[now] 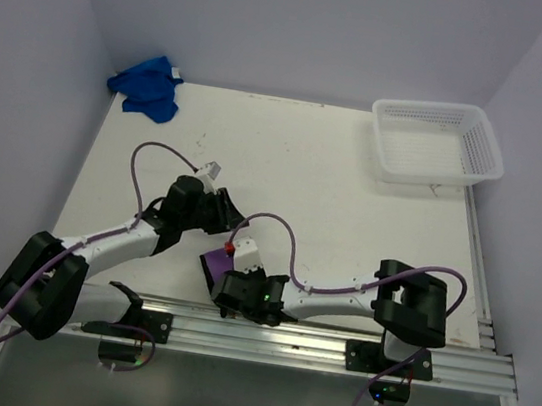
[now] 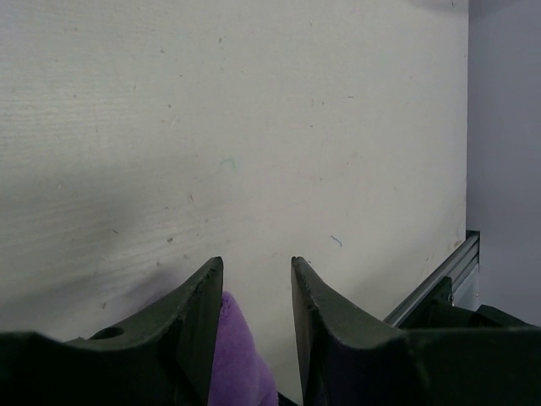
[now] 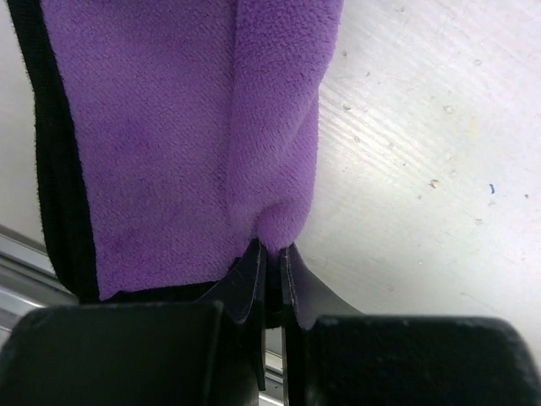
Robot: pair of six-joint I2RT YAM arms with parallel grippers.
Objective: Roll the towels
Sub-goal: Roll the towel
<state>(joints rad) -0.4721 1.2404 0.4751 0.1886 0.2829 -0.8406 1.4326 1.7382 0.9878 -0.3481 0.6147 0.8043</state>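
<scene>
Your right claw point(image 3: 269, 256) pinches the purple towel point(image 3: 161, 127) at the near edge of the desk point(image 1: 306, 168); your left claw point(image 2: 256, 272) stands parted, nothing between. One-sided tugging could undo the fold.

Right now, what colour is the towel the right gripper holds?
The towel is purple with a black edge; right wrist view shows it best.

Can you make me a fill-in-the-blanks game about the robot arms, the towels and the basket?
1. The right gripper pinches a fold of the purple towel, while the left gripper has its jaws ___.
2. The blue towel lies crumpled at the far ___ corner of the table.
3. The mesh basket at the far right corner is ___ in colour.

Missing words: open; left; white.
</scene>
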